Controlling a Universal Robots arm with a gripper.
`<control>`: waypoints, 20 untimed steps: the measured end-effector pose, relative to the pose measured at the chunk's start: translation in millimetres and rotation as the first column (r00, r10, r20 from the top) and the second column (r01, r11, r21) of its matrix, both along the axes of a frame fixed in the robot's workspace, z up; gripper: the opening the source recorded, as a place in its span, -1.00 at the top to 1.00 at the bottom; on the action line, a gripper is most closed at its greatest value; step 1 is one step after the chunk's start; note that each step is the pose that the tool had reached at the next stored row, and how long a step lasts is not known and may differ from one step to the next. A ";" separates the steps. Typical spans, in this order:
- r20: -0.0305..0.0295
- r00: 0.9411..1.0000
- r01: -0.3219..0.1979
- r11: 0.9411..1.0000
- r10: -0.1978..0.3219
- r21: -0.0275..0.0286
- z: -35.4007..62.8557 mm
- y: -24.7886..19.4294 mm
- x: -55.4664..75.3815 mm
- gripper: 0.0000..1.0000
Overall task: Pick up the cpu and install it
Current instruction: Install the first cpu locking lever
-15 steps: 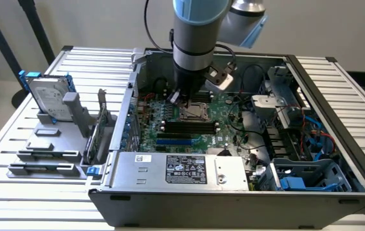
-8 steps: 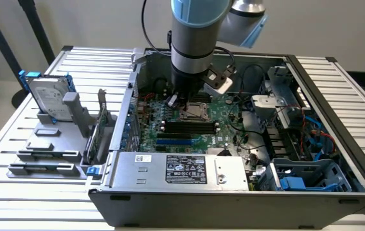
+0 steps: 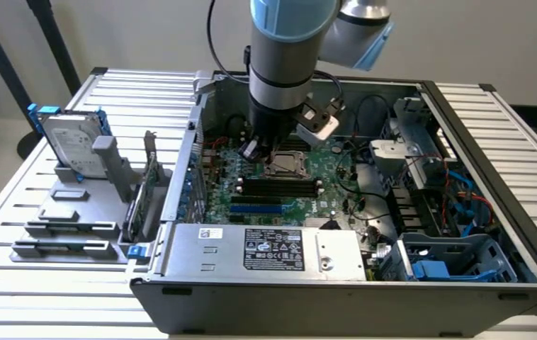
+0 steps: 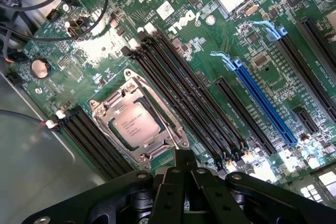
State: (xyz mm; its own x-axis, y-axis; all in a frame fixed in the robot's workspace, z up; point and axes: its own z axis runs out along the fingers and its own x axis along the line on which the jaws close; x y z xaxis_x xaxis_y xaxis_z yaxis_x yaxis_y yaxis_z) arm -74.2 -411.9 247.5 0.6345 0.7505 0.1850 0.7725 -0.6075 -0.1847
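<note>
Just beside socket (image 4: 137, 125), closed empty tool (image 4: 185, 162) hovering; cpu (image 4: 134, 124) sitting inside socket frame. Risk: tool dipping, scraping cpu lid or neighbouring memory slots (image 4: 184, 95).

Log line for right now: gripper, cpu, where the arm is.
gripper: shut, holding nothing | cpu: seated in motherboard socket | arm: inside open PC case, above socket

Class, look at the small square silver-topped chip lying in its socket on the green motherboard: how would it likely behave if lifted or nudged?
The small square silver-topped chip looks flat and rigid, so probably stiff, not floppy. Its smooth metal top may be slippery to grip. Lying flat within the metal socket frame, it should neither roll nor tip, and a sideways nudge would likely be blocked.
</note>
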 end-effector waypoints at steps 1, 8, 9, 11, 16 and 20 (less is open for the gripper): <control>-0.001 1.000 0.000 1.000 0.000 0.000 -0.1 -0.6 0.0 0.79; -0.003 1.000 0.000 1.000 0.000 0.000 -3.2 -2.5 0.0 0.79; -0.003 1.000 0.000 1.000 0.000 0.000 -4.6 -2.6 0.0 0.79; -0.003 1.000 0.000 1.000 0.000 0.000 -7.9 -2.6 -0.4 0.79; -0.002 1.000 0.000 1.000 0.000 0.000 -16.1 -2.3 -3.2 0.79; -0.003 1.000 0.000 1.000 0.000 0.000 -21.8 -1.7 -6.3 0.79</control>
